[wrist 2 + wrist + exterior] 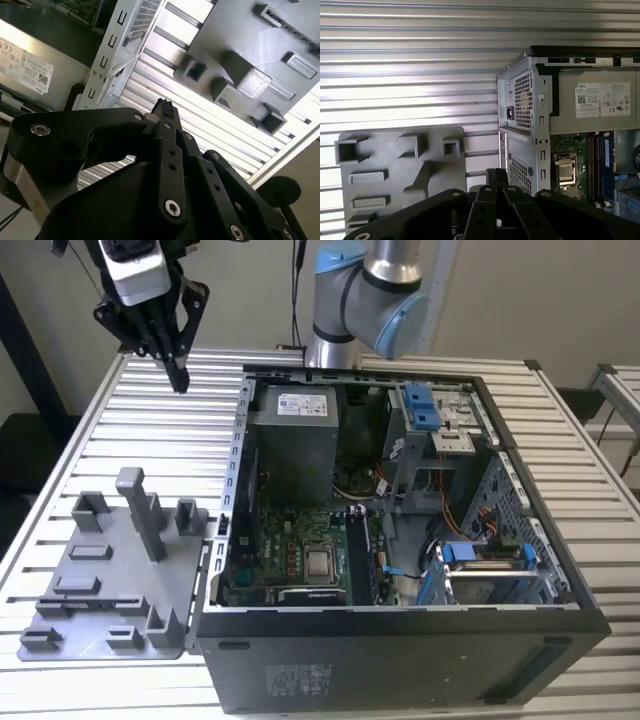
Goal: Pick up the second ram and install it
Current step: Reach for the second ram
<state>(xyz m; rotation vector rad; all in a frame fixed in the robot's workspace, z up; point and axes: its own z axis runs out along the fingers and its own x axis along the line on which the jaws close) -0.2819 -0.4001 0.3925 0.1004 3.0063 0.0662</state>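
My gripper (pixel 180 383) hangs high over the slatted table, beyond the grey tray (pixel 70 585) and off the open computer case's (pixel 400 660) corner on the exterior view's left. Its black fingers meet at one tip with nothing between them, as both wrist views show (pixel 162 106) (pixel 496 173). Slim dark and blue sticks (pixel 605 165) stand upright in the motherboard slots beside the processor socket (pixel 564 170), also seen in the exterior view (pixel 362 558). The second ram, a thin dark stick, stands in the tray's long holder.
A tall grey post (pixel 140 510) rises from the tray. Inside the case sit the power supply (pixel 295 435), drive cages with blue clips (pixel 425 410) and loose cables (pixel 450 530). The arm's base (pixel 375 300) stands behind the case. Bare slatted table (pixel 120 430) lies under the gripper.
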